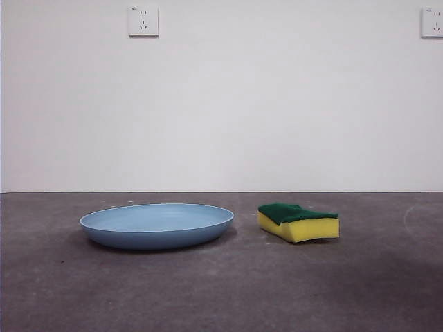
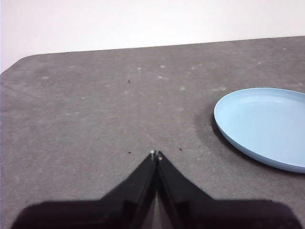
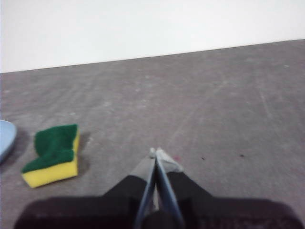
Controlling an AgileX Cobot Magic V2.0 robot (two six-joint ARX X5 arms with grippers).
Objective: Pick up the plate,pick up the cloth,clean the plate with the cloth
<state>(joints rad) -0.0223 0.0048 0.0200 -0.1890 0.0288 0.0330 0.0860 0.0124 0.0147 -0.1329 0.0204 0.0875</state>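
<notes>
While both arms wait out of the front view, you see only the desk (image 1: 221, 290) there, with the plate (image 1: 157, 225) on the left and the sponge (image 1: 299, 220) on the right. They lie near each other but apart, with a strip of bare desk between them. The plate sits flat, and the sponge lies green side up, its yellow body facing you. Two wall sockets (image 1: 143, 21) show high on the white wall behind, something neither wrist view gives you.

Your left wrist view shows what the front view cannot: the left tool (image 2: 156, 154), clenched with its two black jaws meeting at the tips, gripping nothing, above bare desk. The plate (image 2: 264, 126) lies off to one side of it, well apart, partly cut by the picture's edge. No sponge appears in this view.

Your right wrist view is a little blurred. It shows the right tool (image 3: 156, 153) clenched too, jaws pressed together and holding nothing. The sponge (image 3: 53, 155) lies off to its side, apart from the jaws, and just a sliver of the plate (image 3: 5, 138) shows at the picture's edge beyond it.
</notes>
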